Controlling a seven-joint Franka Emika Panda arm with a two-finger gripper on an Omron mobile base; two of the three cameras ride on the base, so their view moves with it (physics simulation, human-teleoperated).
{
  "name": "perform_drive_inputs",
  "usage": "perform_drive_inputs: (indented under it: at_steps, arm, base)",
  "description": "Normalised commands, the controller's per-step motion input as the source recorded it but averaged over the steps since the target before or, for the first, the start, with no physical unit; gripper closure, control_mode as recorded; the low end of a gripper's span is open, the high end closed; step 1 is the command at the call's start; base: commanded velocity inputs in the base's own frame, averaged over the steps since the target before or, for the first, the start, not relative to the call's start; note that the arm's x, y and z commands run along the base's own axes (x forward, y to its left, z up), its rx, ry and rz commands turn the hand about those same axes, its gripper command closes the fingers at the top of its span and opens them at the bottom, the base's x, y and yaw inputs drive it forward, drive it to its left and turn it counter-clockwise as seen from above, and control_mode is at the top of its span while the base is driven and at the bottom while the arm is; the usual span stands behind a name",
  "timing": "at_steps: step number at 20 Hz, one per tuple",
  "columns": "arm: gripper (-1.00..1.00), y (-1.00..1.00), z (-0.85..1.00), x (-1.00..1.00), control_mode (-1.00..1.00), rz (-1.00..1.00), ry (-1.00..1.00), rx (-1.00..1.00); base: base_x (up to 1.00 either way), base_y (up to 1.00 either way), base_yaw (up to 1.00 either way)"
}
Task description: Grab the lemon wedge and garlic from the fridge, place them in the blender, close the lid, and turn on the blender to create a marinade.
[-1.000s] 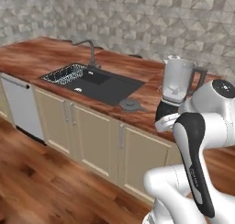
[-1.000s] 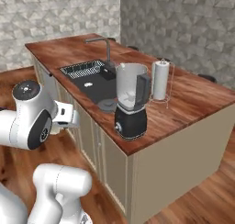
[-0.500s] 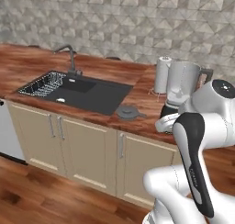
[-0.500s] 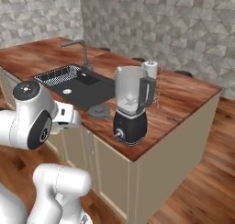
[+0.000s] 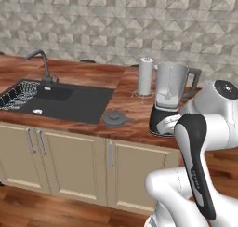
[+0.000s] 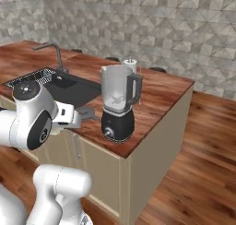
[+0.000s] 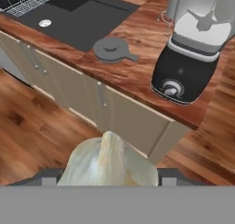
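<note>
Pincer holds the pale whitish garlic bulb (image 7: 109, 165); the open clear-jarred black blender (image 7: 193, 58) sits ahead, up-right on the wooden counter (image 7: 137, 58).

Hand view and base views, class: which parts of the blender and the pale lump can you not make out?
- Clear grey-tinted blender jar: hand view, rim cut off by the upper edge.
- Pale whitish garlic lump: hand view, underside cut off at the bottom, so its contact points are hidden.
- Rounded black blender base: left base view, right side hidden behind the white arm.
</note>
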Motion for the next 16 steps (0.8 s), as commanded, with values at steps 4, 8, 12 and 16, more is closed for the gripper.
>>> perform_drive_inputs:
  at_steps: [4,8,12,16]
  arm:
    - [1.0,0.0,0.0,0.0,1.0,0.0,0.0,0.0]
    - [1.0,0.0,0.0,0.0,1.0,0.0,0.0,0.0]
    - [1.0,0.0,0.0,0.0,1.0,0.0,0.0,0.0]
    - [1.0,0.0,0.0,0.0,1.0,0.0,0.0,0.0]
  base:
    - [0.24,0.14,-0.36]
    - [0.28,0.37,-0.33]
    - [0.3,0.42,-0.32]
    - [0.3,0.45,-0.31]
